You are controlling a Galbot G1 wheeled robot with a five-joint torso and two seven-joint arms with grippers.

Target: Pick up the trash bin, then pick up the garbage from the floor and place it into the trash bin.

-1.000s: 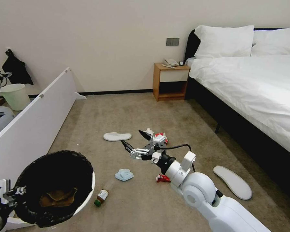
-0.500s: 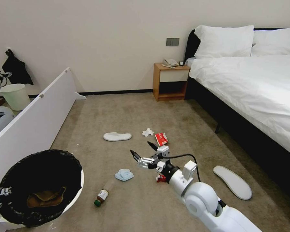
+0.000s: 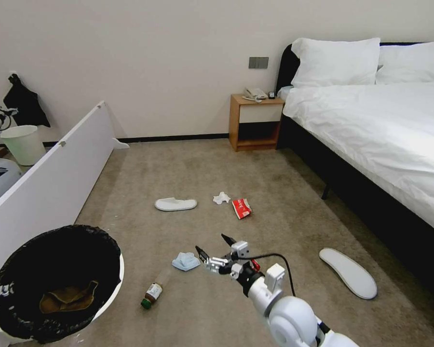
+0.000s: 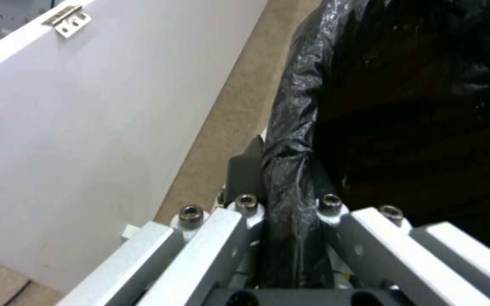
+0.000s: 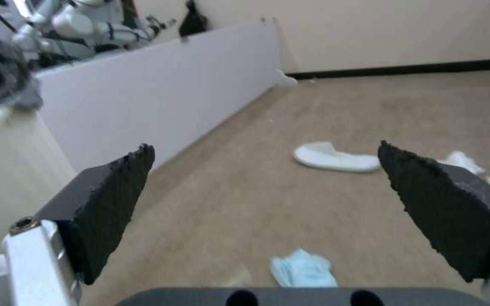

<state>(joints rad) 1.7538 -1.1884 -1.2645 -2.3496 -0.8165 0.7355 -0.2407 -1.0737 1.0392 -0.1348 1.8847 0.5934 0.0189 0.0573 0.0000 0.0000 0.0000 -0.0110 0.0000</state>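
A hotel-style bedroom: a white-sheeted bed (image 3: 381, 125), a wooden nightstand (image 3: 255, 123) with a phone (image 3: 253, 93), beige carpet (image 3: 188, 164).

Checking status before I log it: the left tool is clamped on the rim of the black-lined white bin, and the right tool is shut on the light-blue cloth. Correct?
Not quite. The right tool is open and holds nothing; the right wrist view shows its pads spread wide, with the crumpled light-blue cloth lying on the carpet beyond them. The left tool is indeed clamped on the rim of the black-lined white bin.
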